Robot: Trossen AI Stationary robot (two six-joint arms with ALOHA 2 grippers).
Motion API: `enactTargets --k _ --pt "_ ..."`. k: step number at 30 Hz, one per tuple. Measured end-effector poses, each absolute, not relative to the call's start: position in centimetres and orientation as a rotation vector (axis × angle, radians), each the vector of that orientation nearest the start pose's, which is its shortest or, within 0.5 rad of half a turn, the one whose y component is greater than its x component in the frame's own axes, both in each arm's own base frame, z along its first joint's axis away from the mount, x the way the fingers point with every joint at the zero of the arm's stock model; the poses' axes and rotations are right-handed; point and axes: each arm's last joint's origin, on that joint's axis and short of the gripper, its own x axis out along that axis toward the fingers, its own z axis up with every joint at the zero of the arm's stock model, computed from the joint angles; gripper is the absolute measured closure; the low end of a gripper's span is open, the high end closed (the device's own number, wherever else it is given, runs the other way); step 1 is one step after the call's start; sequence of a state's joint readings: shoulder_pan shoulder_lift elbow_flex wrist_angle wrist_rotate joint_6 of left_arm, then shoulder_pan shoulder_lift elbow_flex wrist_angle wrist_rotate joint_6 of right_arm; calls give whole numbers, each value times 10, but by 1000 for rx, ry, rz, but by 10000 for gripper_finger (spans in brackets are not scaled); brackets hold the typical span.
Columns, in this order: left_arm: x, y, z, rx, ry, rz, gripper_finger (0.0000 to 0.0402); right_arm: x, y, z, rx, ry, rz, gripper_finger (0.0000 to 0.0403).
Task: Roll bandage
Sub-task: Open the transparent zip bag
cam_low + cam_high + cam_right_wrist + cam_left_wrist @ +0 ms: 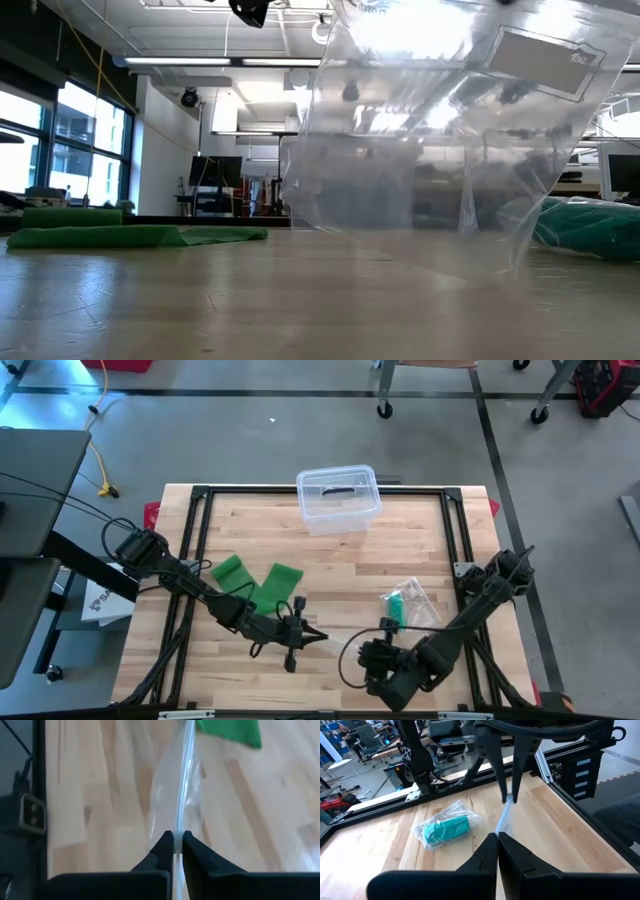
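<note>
I've got both tools clenched on the clear bag's edge, left tool (pixel 497 839) and right tool (pixel 178 840), so I'd keep the clear bag (pixel 440 130) taut over the worktop (pixel 350 575) and pull evenly.

Container (pixel 338 498): we see it at the table's (pixel 400 560) far edge, middle.
Bandage (pixel 257 582): on the table, left of centre.
Bagged roll (pixel 405 604): on the table, right of centre.
Empty bag (pixel 440 130): between both grippers, near edge.
</note>
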State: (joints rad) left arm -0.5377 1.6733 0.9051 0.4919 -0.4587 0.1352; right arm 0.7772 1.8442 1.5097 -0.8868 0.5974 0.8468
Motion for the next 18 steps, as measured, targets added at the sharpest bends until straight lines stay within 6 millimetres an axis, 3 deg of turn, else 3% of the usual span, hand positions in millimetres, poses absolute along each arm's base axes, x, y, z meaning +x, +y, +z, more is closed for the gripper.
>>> enactTargets --k 8,13,18 --pt "311 -171 214 266 236 -93 401 251 270 246 44 927 -234 391" --pt "312 -171 214 263 231 -88 401 247 273 247 56 894 -256 390" --pt "312 -171 214 263 231 -85 401 244 268 259 76 858 -254 352"
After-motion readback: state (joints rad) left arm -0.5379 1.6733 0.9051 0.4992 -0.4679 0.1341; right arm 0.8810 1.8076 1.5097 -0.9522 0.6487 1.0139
